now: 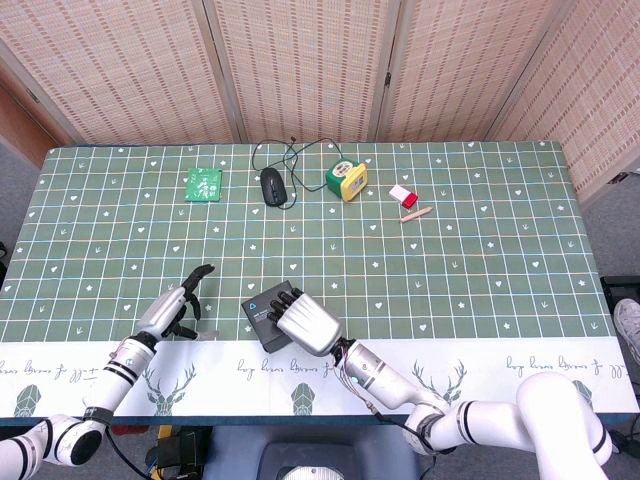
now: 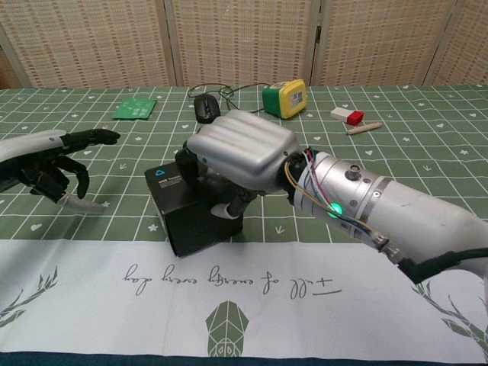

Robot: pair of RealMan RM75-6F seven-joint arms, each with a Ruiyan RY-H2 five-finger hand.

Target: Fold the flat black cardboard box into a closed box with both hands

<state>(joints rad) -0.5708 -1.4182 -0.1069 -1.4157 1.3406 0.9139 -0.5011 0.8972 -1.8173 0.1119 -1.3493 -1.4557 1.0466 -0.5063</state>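
The black cardboard box stands folded up as a closed block near the table's front edge, with a small blue mark on its top. My right hand lies over the top of the box, fingers curled down onto it and thumb pressed on its front face, and it hides much of the lid. My left hand hovers to the left of the box, well apart from it, with its fingers spread and nothing in it.
At the back of the table lie a green card, a black mouse with its cable, a yellow-green box, a red-white block and a small wooden stick.
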